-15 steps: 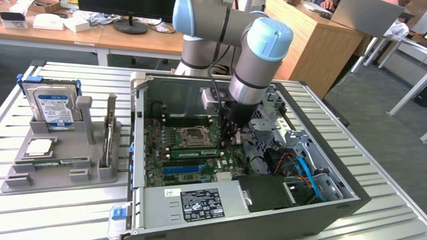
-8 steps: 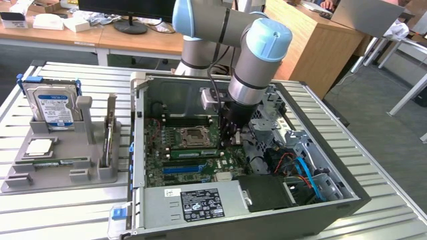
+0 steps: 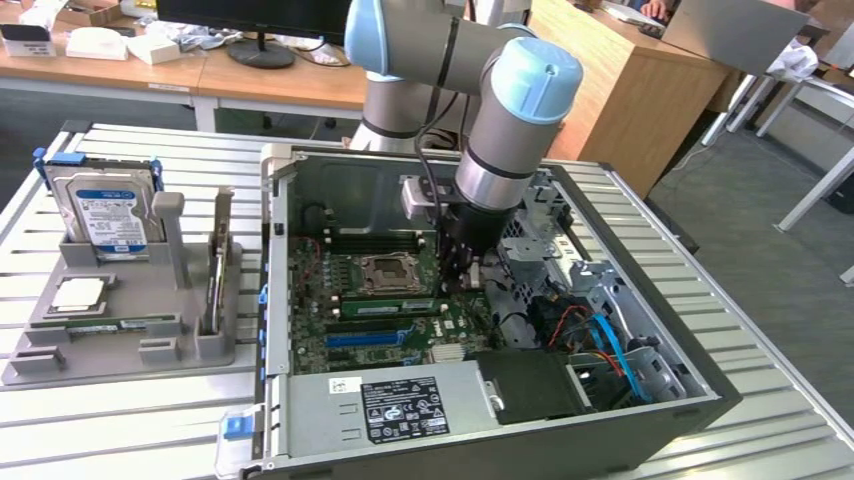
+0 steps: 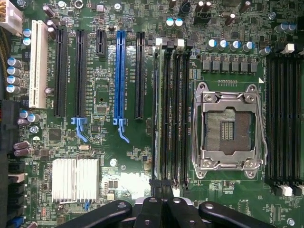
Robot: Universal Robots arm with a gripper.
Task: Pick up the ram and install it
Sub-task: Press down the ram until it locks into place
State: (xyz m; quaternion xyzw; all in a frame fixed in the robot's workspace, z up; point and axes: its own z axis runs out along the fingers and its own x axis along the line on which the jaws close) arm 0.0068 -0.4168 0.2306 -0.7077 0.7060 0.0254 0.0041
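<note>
We are inside the open computer case [image 3: 667, 400], over its motherboard [image 4: 104, 156], and we judge the installing step to be in hand: the ram [image 3: 387, 307] lies in a memory slot beside the empty processor socket [image 4: 230, 129], toward the case's front edge, and in the wrist view shows edge-on in the slots [image 4: 164, 109]. Our gripper [image 4: 164, 209] has its fingers pressed together, pinching nothing we can see, poised at the stick's end. The next move calls for straight, even pressure until the latches [image 4: 167, 42] close.
</note>
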